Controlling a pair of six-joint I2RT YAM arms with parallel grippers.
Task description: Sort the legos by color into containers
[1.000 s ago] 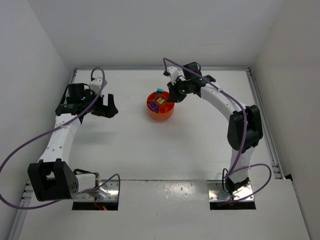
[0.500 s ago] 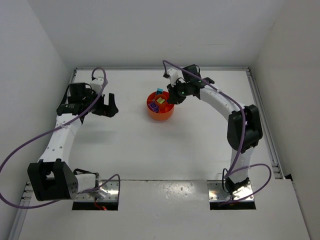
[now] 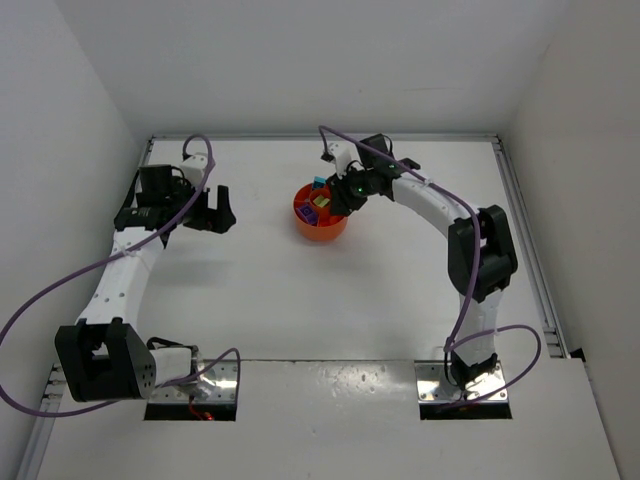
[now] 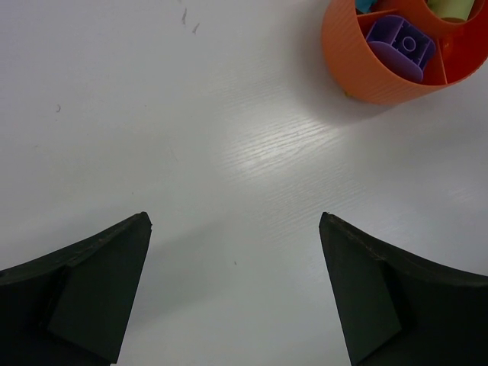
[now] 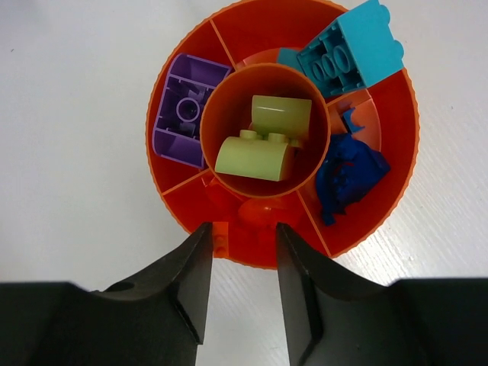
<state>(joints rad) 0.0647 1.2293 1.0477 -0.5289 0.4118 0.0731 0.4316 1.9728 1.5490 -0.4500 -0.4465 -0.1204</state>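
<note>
Top view: my right gripper [image 3: 337,204] has shifted left over the orange dish [image 3: 318,233]; my left gripper [image 3: 213,212] has not moved.

Left wrist: jaws wide apart, empty, above the table [image 4: 229,152].

Right wrist: fingers narrowly parted astride the near rim. I cannot tell whether they pinch one of the orange pieces [image 5: 255,215]. Lime bricks [image 5: 255,156], purple brick [image 5: 183,122], cyan brick [image 5: 351,49] and blue brick [image 5: 347,175] sit in separate compartments, so sorting looks nearly done.

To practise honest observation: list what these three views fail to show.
Top external: bricks in the dish too small to count.
Left wrist: frame edge cuts the dish; only the purple brick is clear.
Right wrist: orange pieces blend into their compartment; whether the right jaws hold one is unclear.
</note>
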